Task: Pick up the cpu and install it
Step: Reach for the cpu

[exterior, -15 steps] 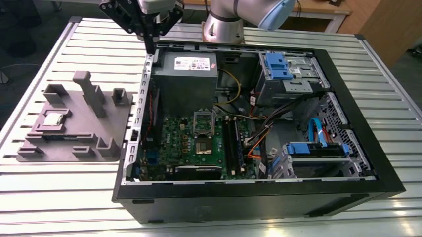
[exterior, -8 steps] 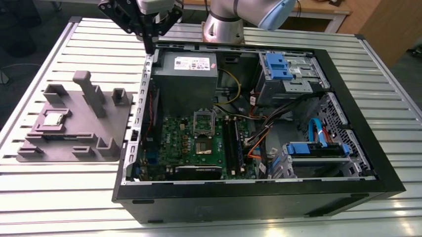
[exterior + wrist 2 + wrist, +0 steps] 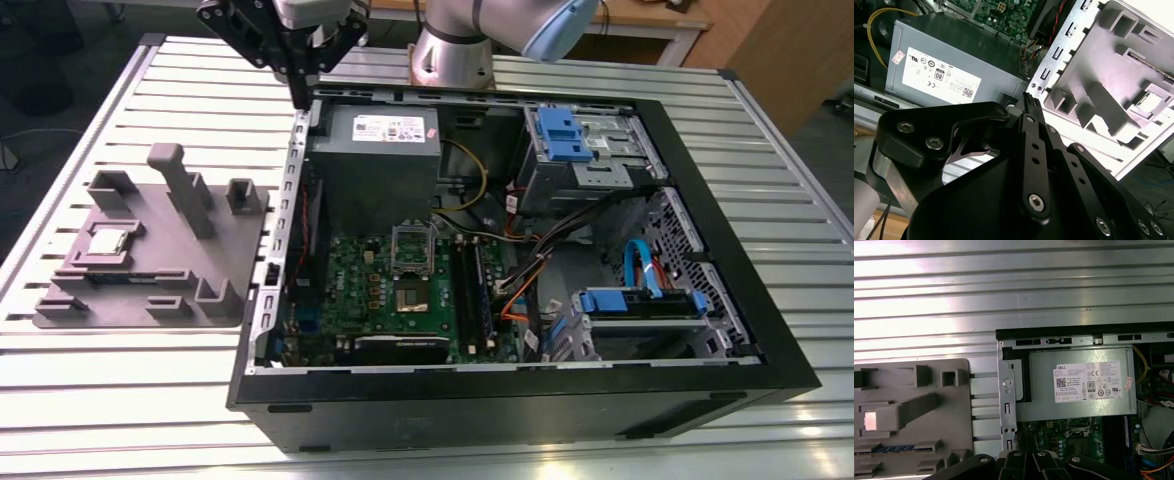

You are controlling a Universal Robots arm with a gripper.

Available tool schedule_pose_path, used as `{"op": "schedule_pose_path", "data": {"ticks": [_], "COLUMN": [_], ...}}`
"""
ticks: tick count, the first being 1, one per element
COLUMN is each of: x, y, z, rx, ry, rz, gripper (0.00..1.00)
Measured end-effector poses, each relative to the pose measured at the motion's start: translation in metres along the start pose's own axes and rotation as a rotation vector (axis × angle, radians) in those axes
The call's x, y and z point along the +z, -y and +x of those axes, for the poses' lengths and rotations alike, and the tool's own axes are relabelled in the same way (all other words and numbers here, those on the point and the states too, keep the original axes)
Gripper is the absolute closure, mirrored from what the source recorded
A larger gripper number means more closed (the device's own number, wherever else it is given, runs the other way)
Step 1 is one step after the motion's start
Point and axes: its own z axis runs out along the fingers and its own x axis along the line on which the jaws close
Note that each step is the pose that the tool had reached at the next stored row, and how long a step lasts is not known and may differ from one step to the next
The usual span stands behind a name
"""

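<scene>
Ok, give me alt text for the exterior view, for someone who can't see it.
An open computer case lies on a slatted metal table. The cpu rests on a grey tray at the exterior view's left, outside the case. The end effector hangs over the case's edge beside the power supply.

A ribbed metal table [image 3: 120,400] stands before wooden furniture [image 3: 761,50].

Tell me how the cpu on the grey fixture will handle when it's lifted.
The cpu looks thin, flat and metal-topped, so probably stiff and light. It lies flat in a recess of the grey fixture, so it shouldn't roll or tip, but its low edges may offer little to grip. The smooth top could be slippery.
</scene>
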Motion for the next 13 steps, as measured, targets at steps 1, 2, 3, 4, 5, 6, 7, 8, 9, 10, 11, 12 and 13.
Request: {"op": "schedule_pose_path", "data": {"ticks": [1,2,3,4,5,6,7,8,9,10,11,12,13], "x": [0.0,0.0001,0.0001,0.0001,0.0002,0.0002,0.0002,0.0002,0.0002,0.0002,0.0003,0.0003,0.0003], "y": [0.0,0.0,0.0,0.0001,0.0001,0.0001,0.0001,0.0001,0.0001,0.0002,0.0002,0.0002,0.0002], "z": [0.0002,0.0004,0.0005,0.0007,0.0009,0.001,0.0012,0.0014,0.0016,0.0018,0.0019,0.0022,0.0024], "rx": [0.0,0.0,0.0,0.0,0.0,0.0,0.0,0.0,0.0,0.0,0.0,0.0,0.0], "ry": [0.0,0.0001,0.0,0.0,0.0,-0.0001,-0.0001,-0.0001,-0.0001,-0.0001,-0.0001,-0.0001,-0.0001], "rz": [0.0,-0.0001,0.0,0.0,-0.0001,-0.0001,-0.0001,0.0,0.0,-0.0001,-0.0001,-0.0001,-0.0001], "gripper": [0.89,0.89,0.89,0.89,0.89,0.89,0.89,0.89,0.89,0.89,0.89,0.89,0.89]}}
